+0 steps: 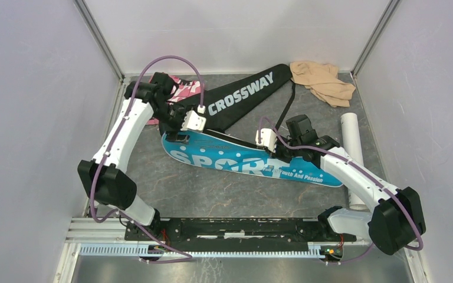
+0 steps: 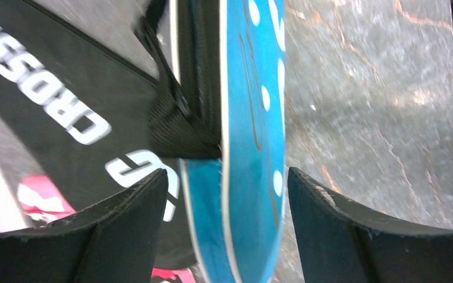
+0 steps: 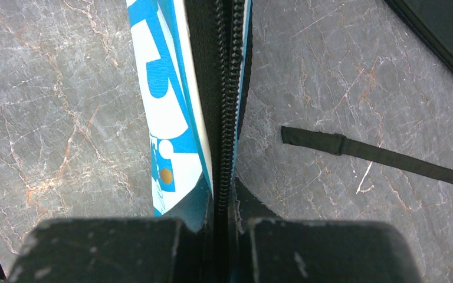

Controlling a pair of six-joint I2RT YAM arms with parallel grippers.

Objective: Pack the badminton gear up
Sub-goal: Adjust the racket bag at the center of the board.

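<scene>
The blue "SPORT" racket cover point(image 1: 242, 162) lies across the middle of the table, its wide end on the left. My left gripper point(image 1: 179, 137) is at that wide end and stands open. In the left wrist view its fingers point(image 2: 227, 194) straddle the cover's blue edge point(image 2: 248, 118) without touching it. My right gripper point(image 1: 273, 154) is shut on the cover's far edge, pinching the black zipper point(image 3: 230, 88) between its pads point(image 3: 224, 218). The black "CROSSWAY" racket cover point(image 1: 242, 94) lies behind, partly under the blue one. A long white tube point(image 1: 353, 147) lies at the right. Rackets and shuttlecocks are out of view.
A pink-and-white camouflage cloth point(image 1: 183, 88) sits at the back left, under the left arm. A beige cloth point(image 1: 321, 79) is bunched in the back right corner. A black strap point(image 3: 377, 156) trails over the grey tabletop beside the right gripper. White walls enclose the table.
</scene>
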